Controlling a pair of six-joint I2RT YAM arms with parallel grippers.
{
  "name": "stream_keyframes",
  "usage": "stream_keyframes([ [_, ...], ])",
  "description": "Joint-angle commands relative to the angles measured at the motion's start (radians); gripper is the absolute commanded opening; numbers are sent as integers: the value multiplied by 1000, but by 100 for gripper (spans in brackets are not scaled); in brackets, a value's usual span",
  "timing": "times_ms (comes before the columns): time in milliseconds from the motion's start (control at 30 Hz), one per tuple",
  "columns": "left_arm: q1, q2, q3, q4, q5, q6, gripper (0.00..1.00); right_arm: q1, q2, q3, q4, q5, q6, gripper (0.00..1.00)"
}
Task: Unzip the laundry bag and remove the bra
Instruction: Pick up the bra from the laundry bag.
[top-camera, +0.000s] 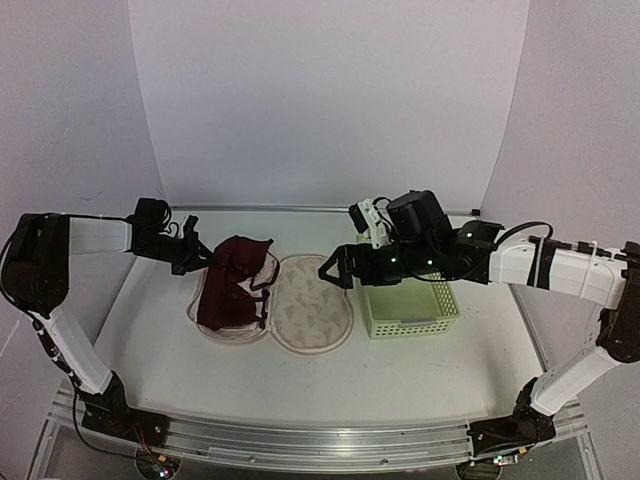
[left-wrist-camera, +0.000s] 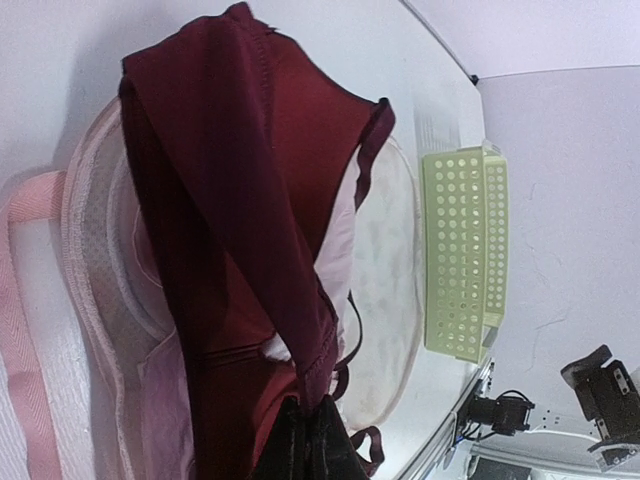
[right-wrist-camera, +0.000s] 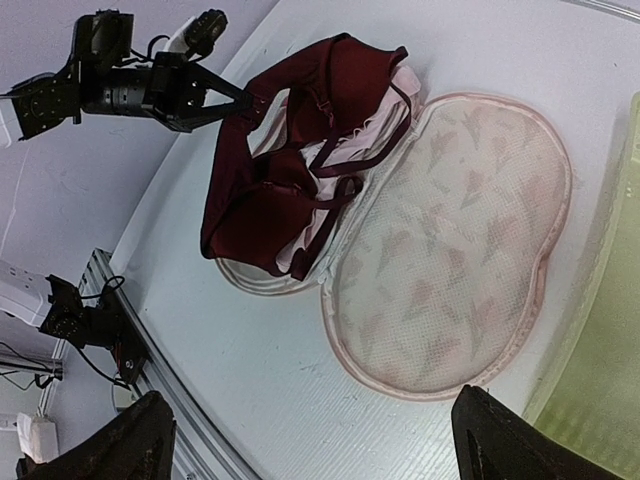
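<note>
Laundry bag (top-camera: 312, 305): unzipped, splayed flat at the middle of the surface (top-camera: 160, 375). Bra (top-camera: 235, 285): maroon, heaped in the half nearer the left edge, its rim pinched by the left tool (top-camera: 205, 262), apparently for lifting out. Right tool (top-camera: 330, 270): spread, empty, hovering beside the other half.

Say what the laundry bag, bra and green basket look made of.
The laundry bag: soft matte fabric, lining apparently fine mesh; grid texture and pink tape edging show. The bra: smooth dark red fabric, probably synthetic; faint sheen, stitched hems. The basket: likely moulded plastic, pale green; stiff wall with punched round holes.
</note>
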Motion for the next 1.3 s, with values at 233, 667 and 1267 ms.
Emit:
stream_keyframes([
  [233, 3, -160, 118, 33, 94, -94, 0, 5, -24, 19, 38, -7, 1, 98],
  [667, -28, -263, 250, 39, 104, -212, 0, 9, -28, 35, 40, 12, 1, 98],
  [1267, -204, -166, 622, 60, -16, -352, 0, 13, -288, -71, 31, 163, -7, 98],
])
